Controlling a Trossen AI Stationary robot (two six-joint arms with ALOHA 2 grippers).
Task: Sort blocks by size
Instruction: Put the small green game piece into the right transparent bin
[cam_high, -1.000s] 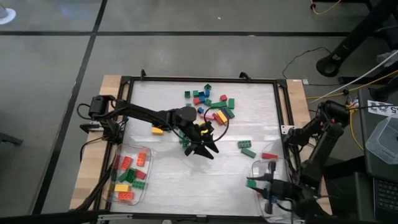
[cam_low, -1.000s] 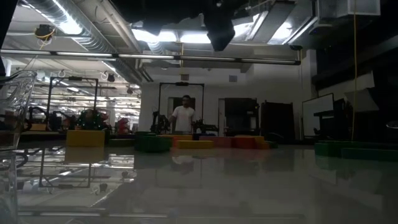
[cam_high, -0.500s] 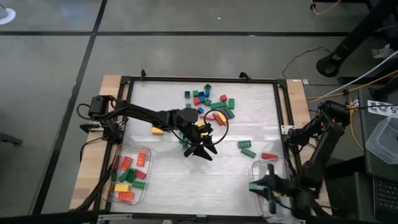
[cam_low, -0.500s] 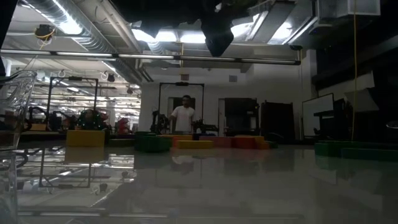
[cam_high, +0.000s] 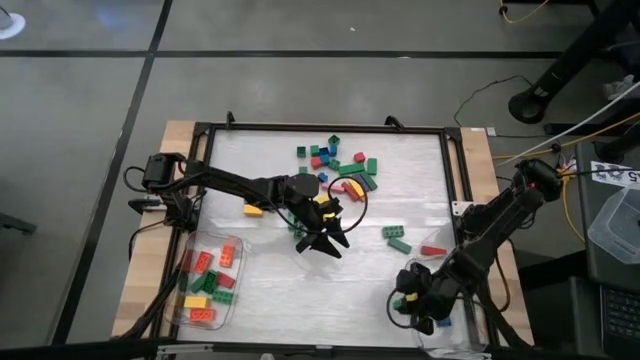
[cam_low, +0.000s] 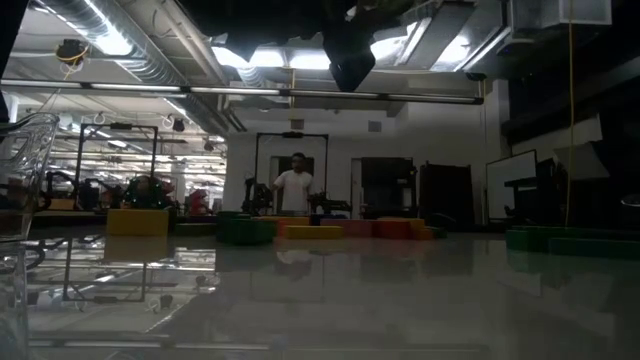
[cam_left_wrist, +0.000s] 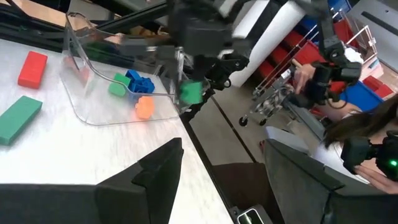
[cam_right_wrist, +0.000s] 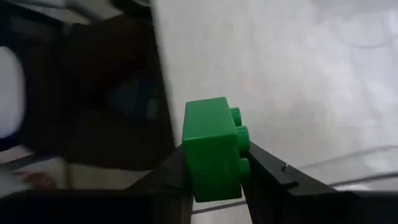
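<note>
A green block is held by my right gripper near the table's near right corner, at the left rim of a clear tub. The left wrist view shows that block beside the tub, which holds blue, green and orange blocks. More blocks lie heaped at the far middle. My left gripper hovers open over the table's middle with nothing between its fingers. My right gripper pinches the green block between its two fingers. One finger lies on its studded face and the other on the opposite face. The fingers slant down from the table's near right. The block is lifted clear of the table.
A second clear tub at the near left holds red, orange, yellow and green blocks. Loose green blocks and a red one lie right of the middle, a yellow one left of it. A black frame borders the mat.
My right gripper has come down at the near right tub's left rim. Its wrist has rolled and tipped on the way. The green block has stayed in its hold.
</note>
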